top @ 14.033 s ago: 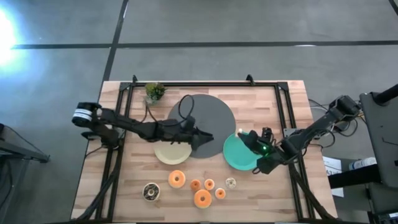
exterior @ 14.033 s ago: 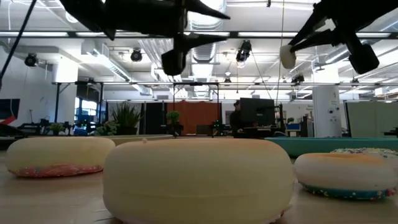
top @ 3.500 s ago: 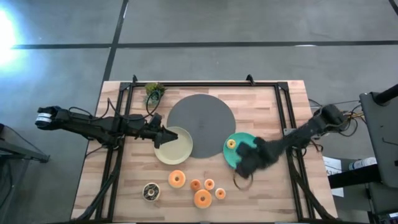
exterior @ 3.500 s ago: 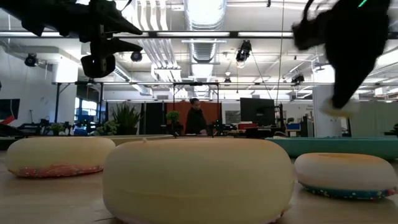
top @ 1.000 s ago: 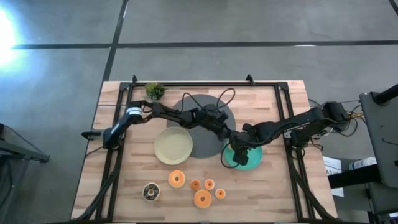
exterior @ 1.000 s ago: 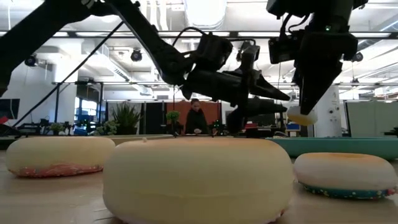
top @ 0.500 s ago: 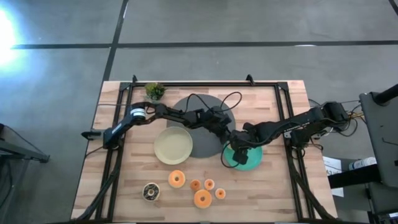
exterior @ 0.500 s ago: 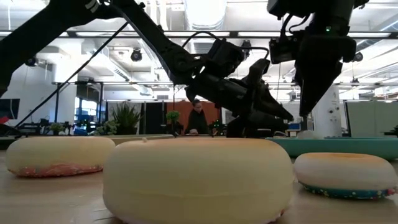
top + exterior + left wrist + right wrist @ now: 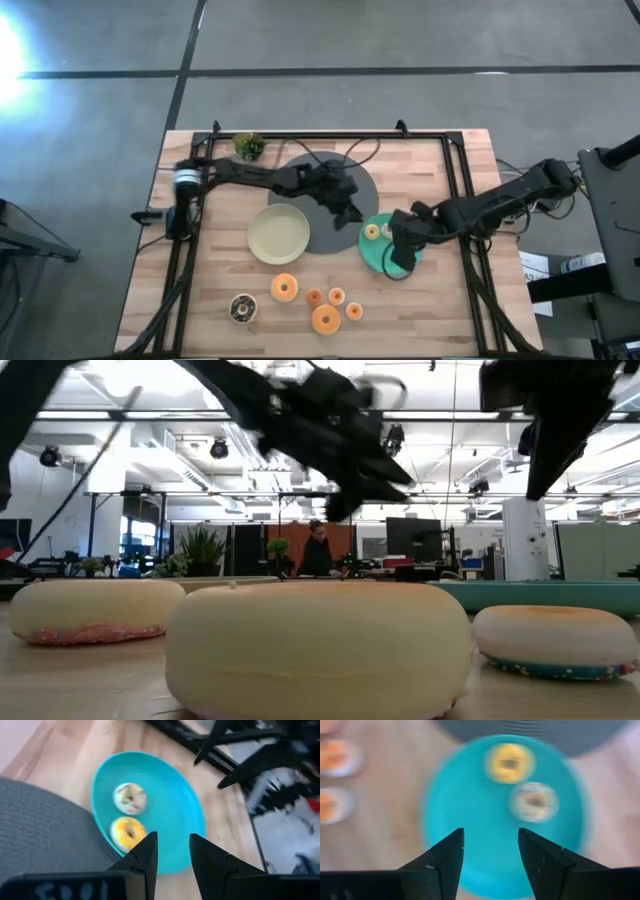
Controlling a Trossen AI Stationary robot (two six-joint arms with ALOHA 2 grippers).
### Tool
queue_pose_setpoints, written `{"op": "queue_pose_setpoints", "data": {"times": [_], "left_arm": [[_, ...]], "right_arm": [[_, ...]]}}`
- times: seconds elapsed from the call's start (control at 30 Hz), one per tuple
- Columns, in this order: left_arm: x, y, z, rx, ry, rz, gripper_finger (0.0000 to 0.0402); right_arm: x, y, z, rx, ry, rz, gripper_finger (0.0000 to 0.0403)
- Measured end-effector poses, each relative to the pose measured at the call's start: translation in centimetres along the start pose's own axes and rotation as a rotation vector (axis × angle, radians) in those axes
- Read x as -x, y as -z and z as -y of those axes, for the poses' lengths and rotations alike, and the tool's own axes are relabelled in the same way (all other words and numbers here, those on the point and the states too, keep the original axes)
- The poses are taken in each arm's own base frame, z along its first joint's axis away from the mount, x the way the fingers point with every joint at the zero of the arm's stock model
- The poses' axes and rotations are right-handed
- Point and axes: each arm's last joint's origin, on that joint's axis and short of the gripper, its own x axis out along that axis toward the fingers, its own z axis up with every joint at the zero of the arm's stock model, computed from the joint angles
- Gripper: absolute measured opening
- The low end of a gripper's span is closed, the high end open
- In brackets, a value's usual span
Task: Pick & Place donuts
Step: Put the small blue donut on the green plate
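The teal plate (image 9: 381, 256) holds two donuts, a yellow-frosted one (image 9: 126, 832) and a white sprinkled one (image 9: 130, 799), lying just beside each other. Touching the teal plate's edge is the dark grey disc (image 9: 322, 178), with an empty cream plate (image 9: 278, 233) beyond it. Six more donuts (image 9: 325, 319) lie on the wooden table (image 9: 450, 310) near the cream plate. The left gripper (image 9: 171, 854) hangs over the disc's edge beside the teal plate, fingers parted and empty; the right gripper (image 9: 489, 851) hovers over the teal plate, jaws spread, holding nothing.
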Motion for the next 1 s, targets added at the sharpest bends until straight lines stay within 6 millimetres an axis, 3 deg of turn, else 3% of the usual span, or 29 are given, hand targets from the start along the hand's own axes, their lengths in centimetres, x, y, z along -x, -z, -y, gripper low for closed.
{"op": "queue_pose_setpoints", "data": {"times": [0.23, 0.4, 0.6, 0.8, 1.0], "left_arm": [[7.7, 5.0, 4.4, -0.04, -0.06, 0.067, 0.0087], [10.7, 8.6, 5.8, 0.024, -0.223, 0.219, 0.0087], [12.2, 11.5, 6.5, 0.136, -0.226, 0.251, 0.0087], [12.5, 13.3, 7.2, 0.158, -0.194, 0.218, 0.0087], [12.3, 14.0, 7.5, 0.155, -0.181, 0.195, 0.0087]], "right_arm": [[-2.2, 1.2, -6.3, 0.308, -0.197, -0.017, 0.0178], [-4.6, 1.8, -10.6, 0.549, -0.189, -0.057, 0.0178], [-6.8, 1.6, -15.4, 0.718, -0.191, -0.061, 0.0173], [-8.8, 2.0, -19.7, 0.758, -0.172, -0.055, 0.0157], [-9.8, 1.6, -21.7, 0.675, -0.045, -0.031, 0.014]]}}
